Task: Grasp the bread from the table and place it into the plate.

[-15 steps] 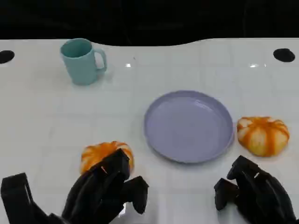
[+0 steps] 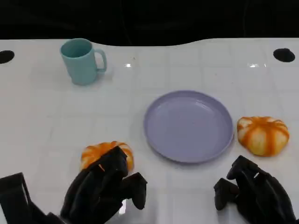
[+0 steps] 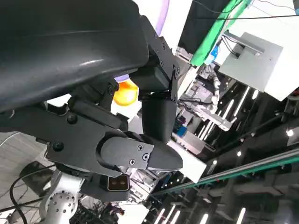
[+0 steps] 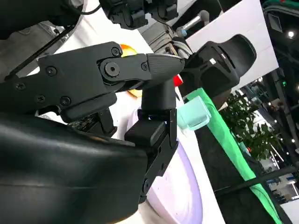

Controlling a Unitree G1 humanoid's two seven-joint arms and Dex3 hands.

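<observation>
The left hand (image 2: pixel 105 189) is low at the near edge of the white worktop (image 2: pixel 46 121). Its black fingers (image 2: pixel 117 163) reach forward and hang over the near side of a round orange bread (image 2: pixel 100 153). The fingers are curled in, and I cannot tell if they touch the bread. The hand holds nothing. In the left wrist view the fingers (image 3: pixel 159 116) point out, with a bit of orange bread (image 3: pixel 125 93) showing past them.

The right hand (image 2: pixel 252 191) is low on the other side. Its fingers are curled in, and there is nothing in them. It sits on the near side of a second orange bread (image 2: pixel 262 135), a little apart from it.

Between the two breads is a purple plate (image 2: pixel 188 126). It has no food on it. The second bread lies just beside the plate's right rim. The first bread is near the plate's left side, but not touching.

Far back on the left stands a light blue-green cup (image 2: pixel 82 61), upright, with its handle pointing right.
</observation>
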